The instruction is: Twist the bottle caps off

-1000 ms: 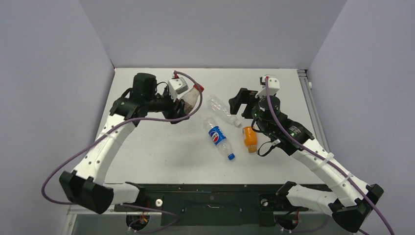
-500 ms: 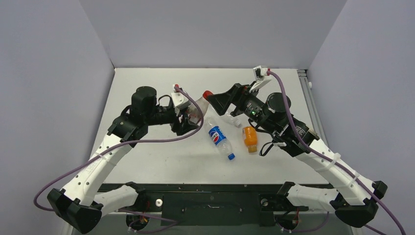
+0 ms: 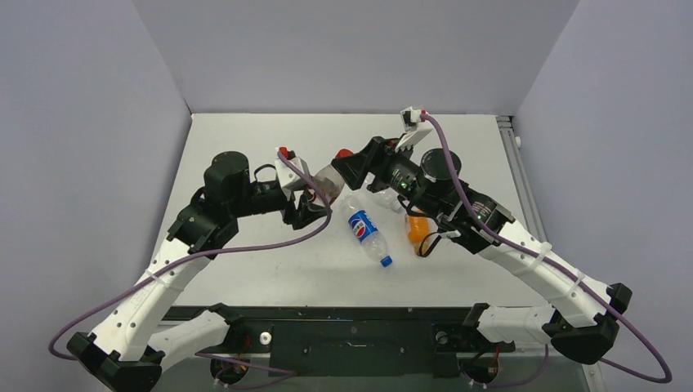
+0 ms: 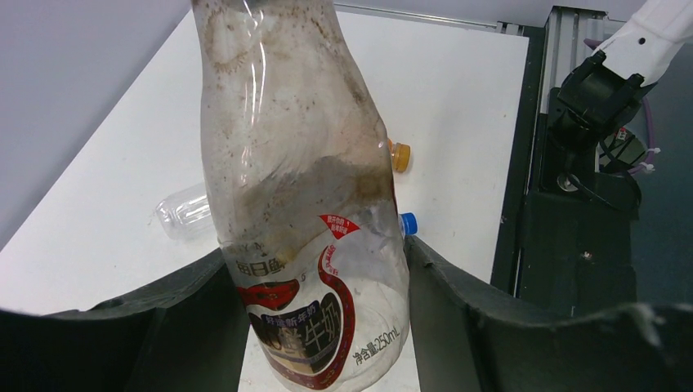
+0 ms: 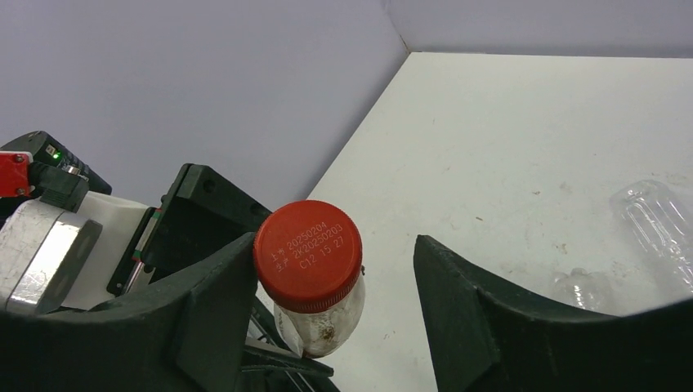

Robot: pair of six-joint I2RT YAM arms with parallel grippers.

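Clamps the red-labelled bottle off the counter in the left tool; straddles its red cap with the right tool, jaws apart.
From the right wrist alone, shows a gap between cap and one finger, the other just beside it. From the left wrist alone, shows orange cap near blue cap, plus the clear bottle lying flat. Across the views, counts four bottles, three caps in sight. From above, finds the Pepsi bottle lying mid-counter, the orange bottle half hidden by the right arm.

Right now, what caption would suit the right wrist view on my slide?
Right end effector open around the date-stamped red cap of a clear bottle, not yet clamped.
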